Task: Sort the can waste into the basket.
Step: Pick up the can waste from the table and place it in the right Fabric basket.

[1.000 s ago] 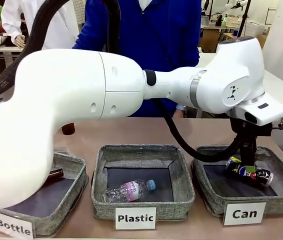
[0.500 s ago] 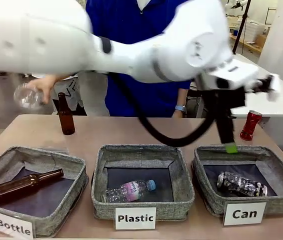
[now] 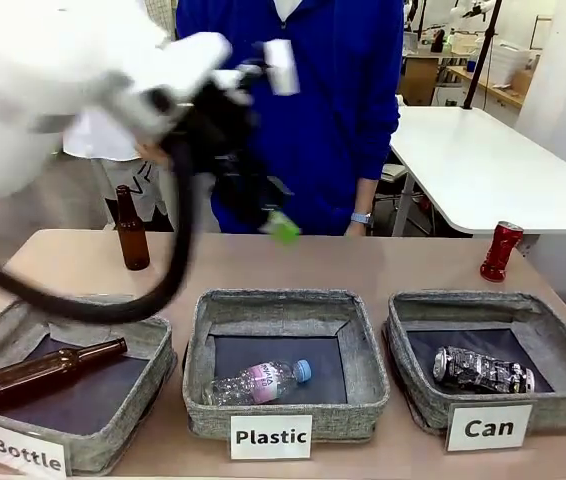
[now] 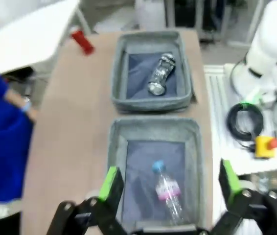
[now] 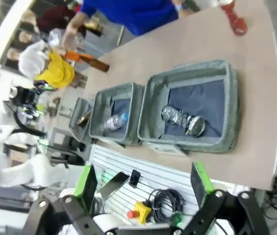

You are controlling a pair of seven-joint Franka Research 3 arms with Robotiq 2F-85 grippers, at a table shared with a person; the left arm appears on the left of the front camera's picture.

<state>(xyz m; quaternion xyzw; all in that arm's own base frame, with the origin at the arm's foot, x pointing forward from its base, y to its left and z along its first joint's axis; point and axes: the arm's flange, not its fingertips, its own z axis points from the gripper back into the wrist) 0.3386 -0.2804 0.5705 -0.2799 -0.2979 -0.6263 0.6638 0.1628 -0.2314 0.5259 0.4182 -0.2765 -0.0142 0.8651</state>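
The black and silver can (image 3: 483,370) lies on its side in the grey "Can" basket (image 3: 404,345) at the front right. The red can (image 3: 501,250) stands upright on the table behind that basket. My left gripper (image 3: 278,225) is blurred, high above the table's middle, and holds nothing. In the left wrist view it (image 4: 170,183) is open over the "Plastic" basket, with the can (image 4: 160,73), its basket (image 4: 150,104) and the red can (image 4: 82,41) beyond. My right gripper (image 5: 143,183) is open and empty, off the table's near edge, facing the can (image 5: 182,120), basket (image 5: 192,142) and red can (image 5: 234,22).
The "Plastic" basket (image 3: 198,350) in the middle holds a clear bottle (image 3: 258,382). The "Bottle" basket (image 3: 158,350) at the left holds a brown bottle (image 3: 53,365). Another brown bottle (image 3: 131,235) stands at the far left. A person in blue (image 3: 313,100) stands across the table.
My left gripper let go of the black and silver can in the "Can" basket, rose, and swung left across the table. The can now lies free in the basket.
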